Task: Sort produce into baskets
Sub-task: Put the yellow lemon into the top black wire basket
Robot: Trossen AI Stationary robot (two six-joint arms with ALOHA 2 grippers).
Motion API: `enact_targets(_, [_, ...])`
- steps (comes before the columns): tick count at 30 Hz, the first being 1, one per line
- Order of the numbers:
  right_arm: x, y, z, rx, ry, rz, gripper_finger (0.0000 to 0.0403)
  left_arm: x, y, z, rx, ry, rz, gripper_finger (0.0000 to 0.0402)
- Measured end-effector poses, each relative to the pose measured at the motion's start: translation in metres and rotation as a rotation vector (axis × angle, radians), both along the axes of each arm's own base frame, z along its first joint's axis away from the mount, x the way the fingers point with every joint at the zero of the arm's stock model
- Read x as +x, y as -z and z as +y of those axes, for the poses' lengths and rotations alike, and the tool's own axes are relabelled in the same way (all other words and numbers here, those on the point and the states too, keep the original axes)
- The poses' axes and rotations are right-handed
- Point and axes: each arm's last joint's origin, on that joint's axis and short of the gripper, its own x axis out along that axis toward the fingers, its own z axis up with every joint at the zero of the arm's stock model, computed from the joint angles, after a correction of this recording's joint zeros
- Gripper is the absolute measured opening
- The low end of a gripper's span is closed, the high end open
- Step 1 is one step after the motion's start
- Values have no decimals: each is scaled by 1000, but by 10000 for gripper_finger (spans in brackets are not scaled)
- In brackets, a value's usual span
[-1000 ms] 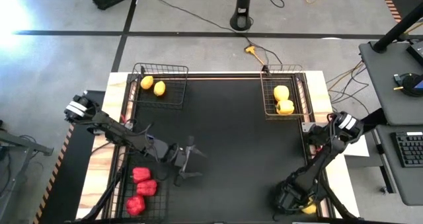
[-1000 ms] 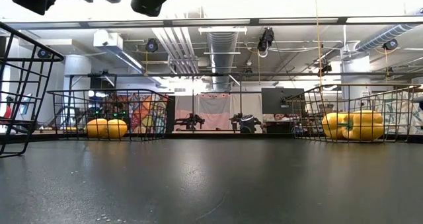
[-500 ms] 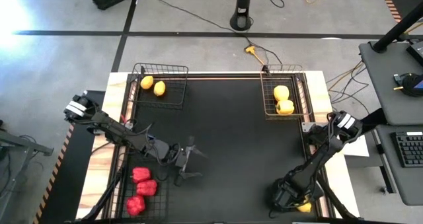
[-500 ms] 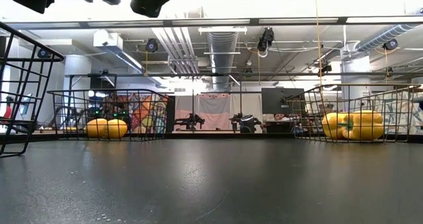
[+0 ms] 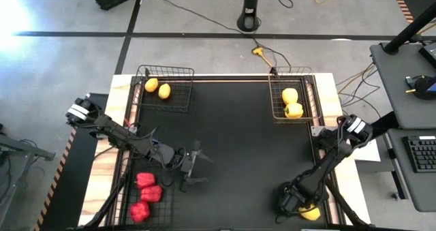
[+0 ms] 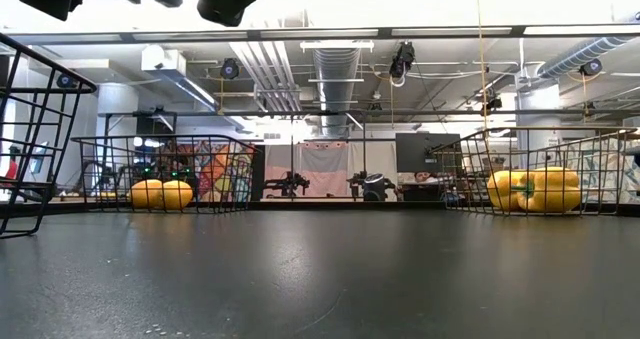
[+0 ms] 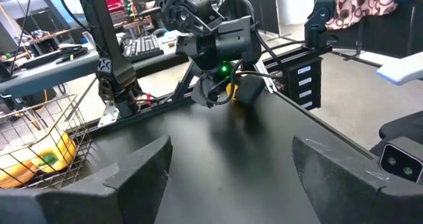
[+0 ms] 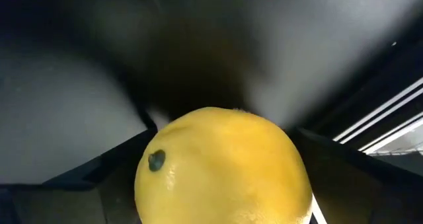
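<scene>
My right gripper (image 5: 300,207) is at the table's near right corner, shut on a smooth yellow lemon (image 8: 223,168), which also shows in the high view (image 5: 310,212) and the left wrist view (image 7: 231,89). My left gripper (image 5: 195,166) is open and empty over the table's middle left. Two lemons (image 5: 157,87) lie in the far left wire basket (image 5: 165,71). Two yellow peppers (image 5: 291,103) lie in the far right basket (image 5: 274,98). Three red peppers (image 5: 146,194) lie in the near left basket (image 5: 167,204). My right gripper pinches the lemon between its two fingers (image 8: 112,178), one on each of two opposite sides (image 8: 149,184). The fingers slant down at it from above. Whether the lemon is clear of the table, I cannot tell.
The black mat (image 5: 238,135) lies bare between the baskets. The low view shows the lemon basket (image 6: 165,174) and the pepper basket (image 6: 540,174) at the far edge. The table's metal frame rail (image 8: 390,118) runs close beside the lemon.
My right gripper has gone a little toward the table's left edge, and the lemon has gone with it, away from the near right corner.
</scene>
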Motion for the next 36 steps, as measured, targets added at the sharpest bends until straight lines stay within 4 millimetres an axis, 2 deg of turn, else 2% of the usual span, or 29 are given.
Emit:
enact_targets(5, [0,-1,1,25,-27,-9,310,0,0,0,0,0,-1,295])
enact_targets(11, [6,-9,1,71,-48,-47,312,0,0,0,-1,0,-2,295])
enact_targets(16, [27,-29,2,125,-72,-162,308,0,-1,0,2,0,-5,295])
enact_targets(20, [55,-46,-9,12,-124,-404,312,0,-1,0,5,0,-7,295])
enact_targets(25, [104,-63,-46,-266,-252,-785,313,0,-1,0,12,1,-9,295])
enact_targets(31, [155,-70,-121,-559,-435,-1005,309,0,-1,0,22,2,-12,295])
enact_targets(36, [192,-57,-191,-749,-475,-1133,315,0,-1,0,24,1,-11,295])
